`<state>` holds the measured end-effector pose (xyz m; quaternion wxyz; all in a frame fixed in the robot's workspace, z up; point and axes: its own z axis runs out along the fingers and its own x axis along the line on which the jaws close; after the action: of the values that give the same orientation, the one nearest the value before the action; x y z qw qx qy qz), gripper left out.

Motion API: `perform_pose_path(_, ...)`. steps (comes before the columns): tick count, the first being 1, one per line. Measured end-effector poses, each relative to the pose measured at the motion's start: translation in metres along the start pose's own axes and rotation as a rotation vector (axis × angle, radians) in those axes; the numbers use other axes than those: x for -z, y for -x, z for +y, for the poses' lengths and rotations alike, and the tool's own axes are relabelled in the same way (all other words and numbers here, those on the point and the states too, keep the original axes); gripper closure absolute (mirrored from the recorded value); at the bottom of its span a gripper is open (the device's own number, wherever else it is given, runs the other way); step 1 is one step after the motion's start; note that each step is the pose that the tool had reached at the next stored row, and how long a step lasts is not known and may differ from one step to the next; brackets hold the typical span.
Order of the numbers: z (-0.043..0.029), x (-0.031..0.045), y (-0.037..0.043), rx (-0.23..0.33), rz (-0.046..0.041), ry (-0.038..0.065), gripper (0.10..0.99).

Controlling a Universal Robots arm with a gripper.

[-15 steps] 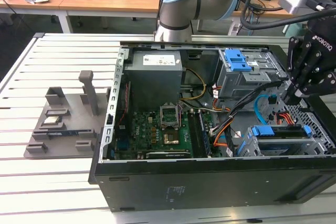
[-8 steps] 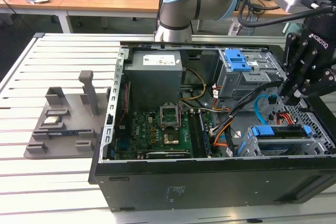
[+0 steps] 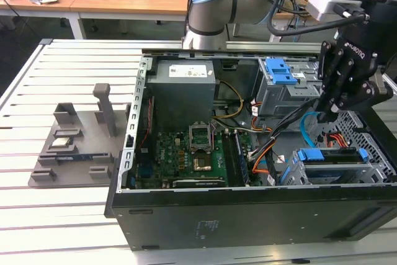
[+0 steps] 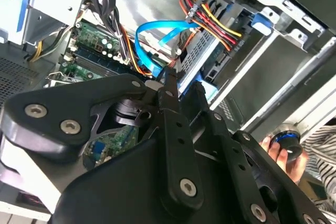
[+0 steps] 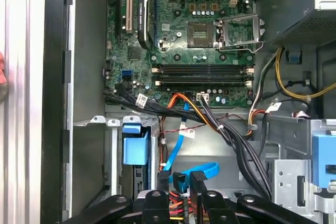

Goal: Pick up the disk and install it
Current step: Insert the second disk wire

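Note:
The disk sits edge-up in the grey drive cage at the front right corner of the open computer case, with its blue carrier bracket showing. In the first wrist view the disk's blue bracket stands in the cage slot, off to one side of my fingertips. My black gripper hangs just above and behind the cage, over the blue and orange cables. Its fingers stand close together with only a narrow gap and nothing between them. In the second wrist view the gripper points down at the blue cable.
The case holds a motherboard, a grey power supply and a blue latch on a grey cage. A grey parts fixture lies at the exterior view's left. A person's hand holds a small round knob beside the case.

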<state>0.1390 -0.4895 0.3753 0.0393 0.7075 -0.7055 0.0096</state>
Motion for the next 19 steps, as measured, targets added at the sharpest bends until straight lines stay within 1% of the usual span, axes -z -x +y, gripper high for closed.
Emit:
perform_pose_path(3,0.0021,-0.0036,0.0013,0.03,0.0013,-0.002,0.784)
perform_pose_path(6,0.0022,-0.0036,0.0013,0.032,0.0015,-0.002,0.784)
perform_pose_path(7,0.0022,-0.0037,0.0014,0.032,0.0014,-0.002,0.8)
perform_pose_path(9,0.0022,-0.0037,0.0014,0.032,0.0014,-0.002,0.922)
perform_pose_path(12,0.0022,-0.0037,0.0013,0.032,0.0013,-0.002,0.922)
perform_pose_path(16,0.0022,-0.0063,-0.0155,0.032,0.0039,-0.002,0.922)
perform_pose_path(18,0.001,-0.0112,-0.0264,0.032,0.0039,-0.002,0.922)
perform_pose_path(19,-0.0003,-0.0126,-0.0283,0.032,0.0039,-0.002,0.922)
